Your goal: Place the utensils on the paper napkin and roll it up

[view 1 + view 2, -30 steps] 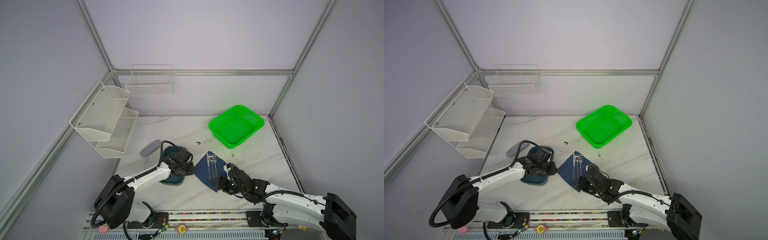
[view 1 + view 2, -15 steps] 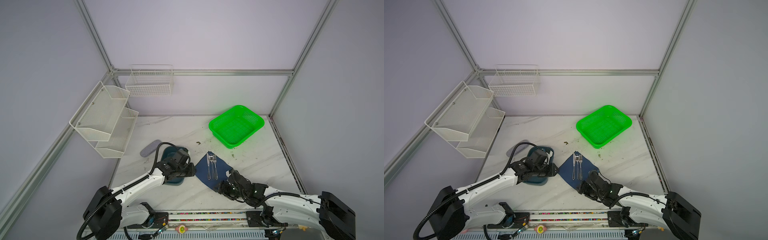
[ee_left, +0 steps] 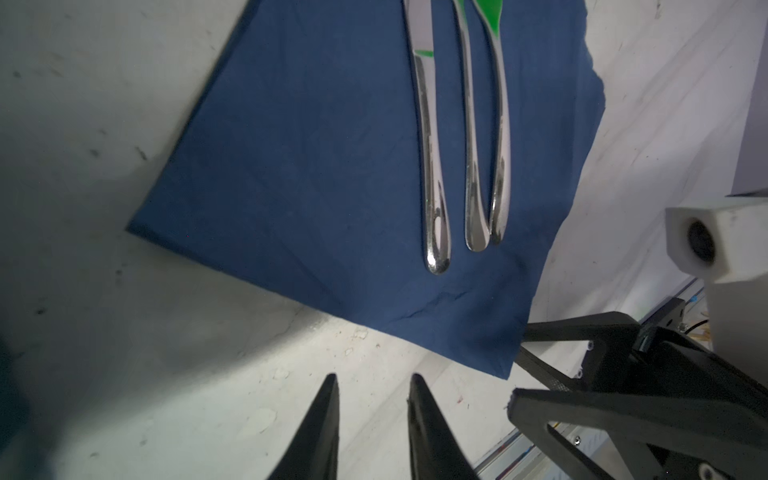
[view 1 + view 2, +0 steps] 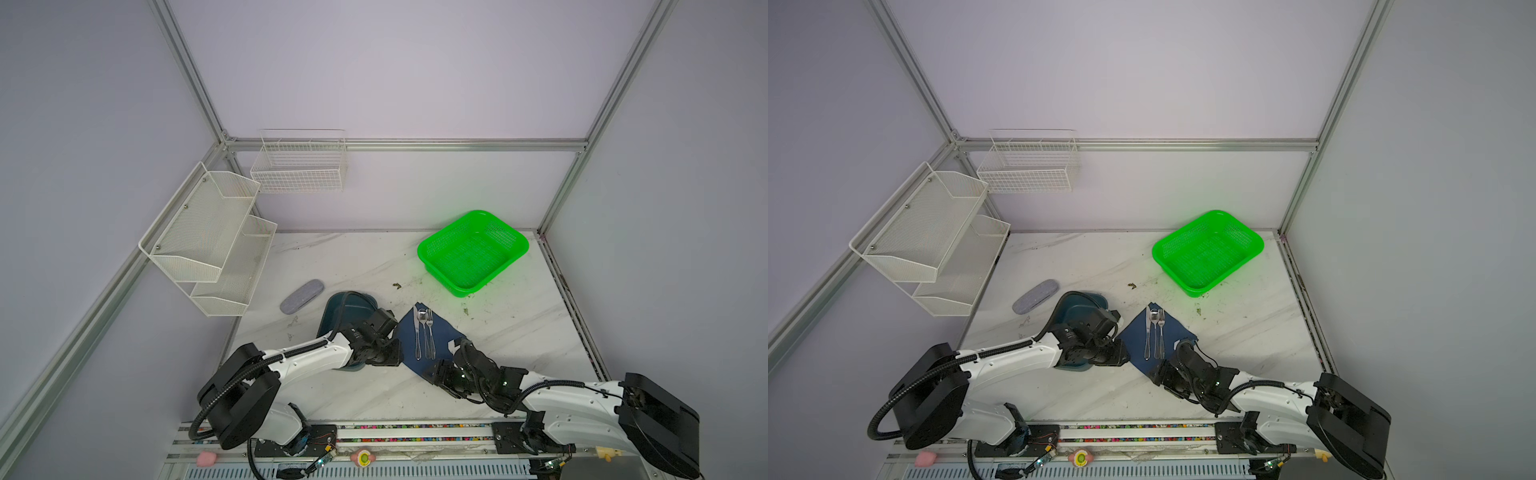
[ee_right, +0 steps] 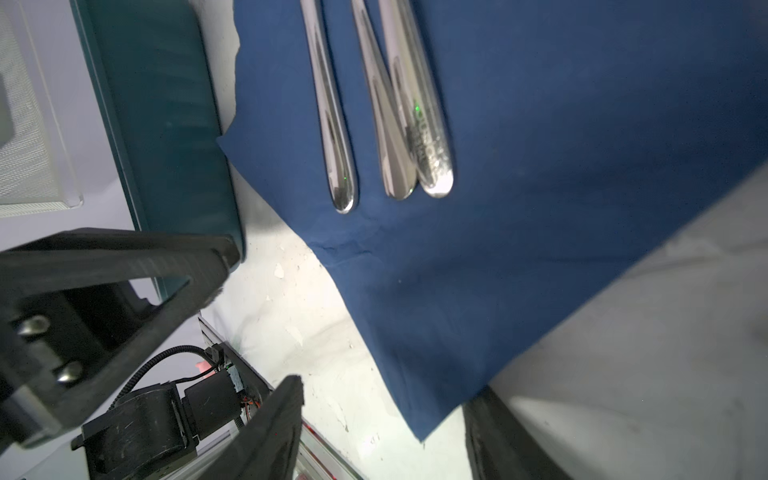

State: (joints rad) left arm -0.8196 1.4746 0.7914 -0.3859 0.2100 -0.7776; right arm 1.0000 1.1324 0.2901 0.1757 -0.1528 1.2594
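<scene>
The navy paper napkin (image 4: pixel 445 337) (image 4: pixel 1136 337) (image 3: pixel 332 166) (image 5: pixel 540 208) is lying flat on the marble desk (image 4: pixel 353 257), turned like a diamond in both top views. The knife (image 4: pixel 417 338) (image 3: pixel 432 166), spoon (image 4: pixel 423 328) (image 3: pixel 471 166) and fork (image 4: pixel 431 332) (image 3: pixel 503 145) are resting on it side by side. Their handles are pointing toward the napkin's corner nearest the arms, and the spoon's and fork's handle ends are touching.

The left jaws are hovering low over bare desk just off the napkin's near-left edge. Their fingertips (image 3: pixel 328 415) are standing slightly apart with nothing between them. The right jaws are standing spread wide, one finger (image 5: pixel 270 428) on either side of the napkin's nearest corner. I cannot tell whether either finger is touching the paper.

A dark teal tray (image 4: pixel 345 307) is sitting just beside the napkin's left corner, partly under the left arm. A green basket (image 4: pixel 436 272) is standing well beyond the napkin's far corner. A grey case (image 4: pixel 302 296) is lying beyond the tray, farther from the napkin.
</scene>
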